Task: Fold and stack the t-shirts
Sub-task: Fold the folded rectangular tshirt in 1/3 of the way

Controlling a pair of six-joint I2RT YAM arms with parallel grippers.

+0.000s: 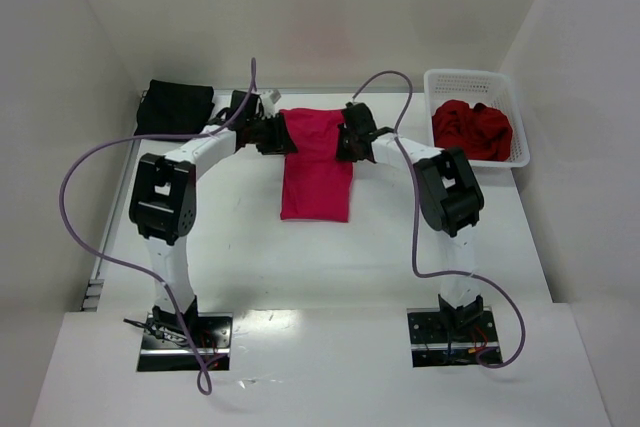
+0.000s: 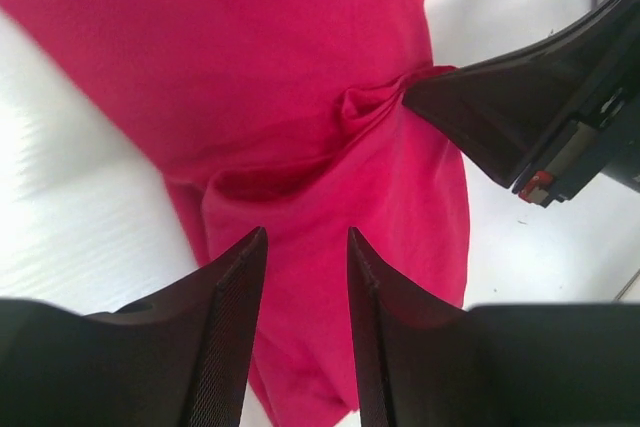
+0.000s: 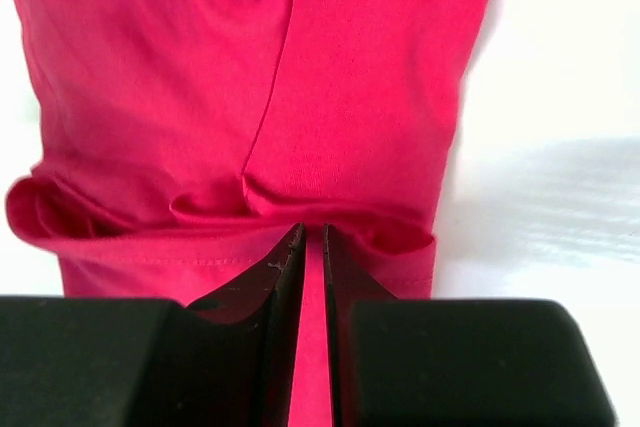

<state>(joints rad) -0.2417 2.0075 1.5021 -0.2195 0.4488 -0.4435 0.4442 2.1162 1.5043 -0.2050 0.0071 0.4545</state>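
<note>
Mid-fold — right gripper [image 3: 312, 229] pinches the folded-over hem partway down the bright crimson-pink cloth t-shirt [image 1: 315, 172], left gripper [image 2: 307, 234] narrowly agape (ungripped, seemingly) — it must close before folding nearward.

Top cam: crimson-pink t-shirt [image 1: 316, 175] mid-bench [image 1: 300, 267], an arm at each side.
Shirt lies as a narrow strip, long axis running front-to-back. L pincer [image 1: 272, 135] at its upper left edge, R pincer [image 1: 352, 139] at upper right edge, opp. each other. Black t-shirt [image 1: 175, 107] sits at far left corner. White basket [image 1: 470, 75] far right, w/ darker red t-shirts [image 1: 472, 130] bunched inside.
</note>
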